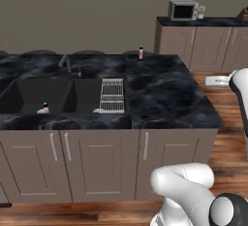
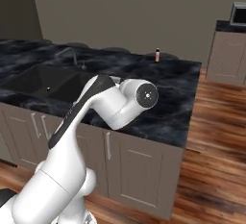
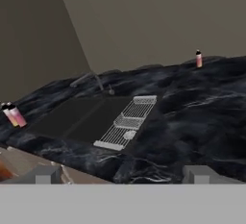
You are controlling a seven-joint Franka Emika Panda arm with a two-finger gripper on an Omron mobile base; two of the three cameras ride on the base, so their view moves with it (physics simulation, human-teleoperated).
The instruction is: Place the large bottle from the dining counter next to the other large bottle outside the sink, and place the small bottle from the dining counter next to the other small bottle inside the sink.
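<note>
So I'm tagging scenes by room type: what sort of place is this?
A rendered home kitchen, most likely. A black marble-look counter holds a dark two-basin sink with a curved faucet and a drain rack, and a microwave sits on the cabinets by the far wall.

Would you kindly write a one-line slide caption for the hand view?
Open end effector faces the black counter, with sink, drain rack and a far pink bottle.
</note>
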